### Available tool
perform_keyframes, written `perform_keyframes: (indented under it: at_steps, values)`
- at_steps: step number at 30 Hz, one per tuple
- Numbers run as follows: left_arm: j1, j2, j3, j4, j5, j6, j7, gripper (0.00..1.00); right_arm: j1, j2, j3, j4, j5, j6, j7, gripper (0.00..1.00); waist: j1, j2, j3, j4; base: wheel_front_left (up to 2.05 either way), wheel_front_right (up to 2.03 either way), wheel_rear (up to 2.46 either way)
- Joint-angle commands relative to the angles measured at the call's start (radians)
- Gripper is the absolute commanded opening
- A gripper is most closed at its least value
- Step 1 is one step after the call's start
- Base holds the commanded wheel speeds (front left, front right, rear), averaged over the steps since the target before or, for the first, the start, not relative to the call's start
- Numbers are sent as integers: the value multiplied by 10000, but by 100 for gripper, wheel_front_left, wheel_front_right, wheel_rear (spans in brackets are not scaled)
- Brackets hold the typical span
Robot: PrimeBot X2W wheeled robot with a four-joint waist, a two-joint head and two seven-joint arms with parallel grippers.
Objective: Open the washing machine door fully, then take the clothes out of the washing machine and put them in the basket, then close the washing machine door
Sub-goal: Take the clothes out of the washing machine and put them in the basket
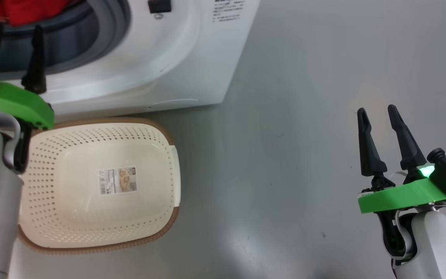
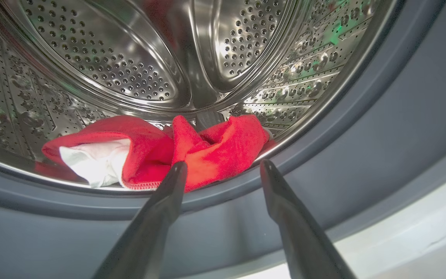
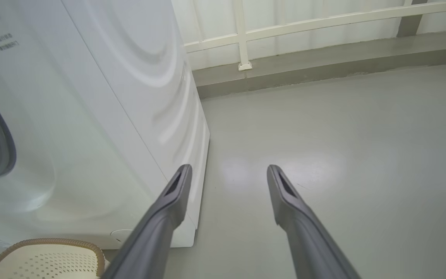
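- Left gripper (image 2: 223,164) is hovering, fingers apart, before the clothes (image 2: 149,151) lying inside the washing machine (image 1: 192,58);
- right gripper (image 1: 377,110) is hanging over the floor (image 1: 304,155), fingers likewise apart;
- the basket (image 1: 52,174) is sitting just before the machine.

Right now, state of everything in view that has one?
washing machine, mouth uncovered, drum exposed
clothes, bunched at the drum's front edge, ungripped
basket, upright on the floor, empty but for a label
left gripper, jaws open at the drum mouth, holding nothing
right gripper, jaws open over the floor, holding nothing
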Motion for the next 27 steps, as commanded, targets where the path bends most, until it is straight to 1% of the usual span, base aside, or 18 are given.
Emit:
perform_keyframes:
  at_steps: [1, 9, 12, 17, 22, 27]
  values:
    - [-289, 573, 120, 7, -128, -56, -49, 100, -94, -72, 196, -263, 64, 65, -65, 100, 0, 0, 416, -353, 0, 0, 0]
    - [-1730, 1081, -611, 1344, -208, -56, -49, 100, -230, -72, 240, -372, 177, 65, -65, 100, 0, 0, 844, -545, 0, 0, 0]
    - [-2309, 1282, -711, 1911, -172, -56, -49, 100, -275, -72, 297, -384, 224, 65, -65, 100, 0, 0, 999, -623, 0, 0, 0]
    - [-2799, 1527, -755, 2485, 2, -54, -49, 100, -298, -72, 393, -397, 298, 65, -65, 100, 0, 0, 1091, -761, 0, 0, 0]
    - [-3071, 1528, -859, 2982, -56, -55, -49, 100, -275, -72, 433, -400, 341, 65, -65, 100, 0, 0, 1129, -836, 0, 0, 0]
    - [-3255, 1437, -1230, 3509, -341, -55, -48, 100, -272, -72, 459, -386, 323, 65, -65, 100, 0, 0, 1093, -909, 0, 0, 0]
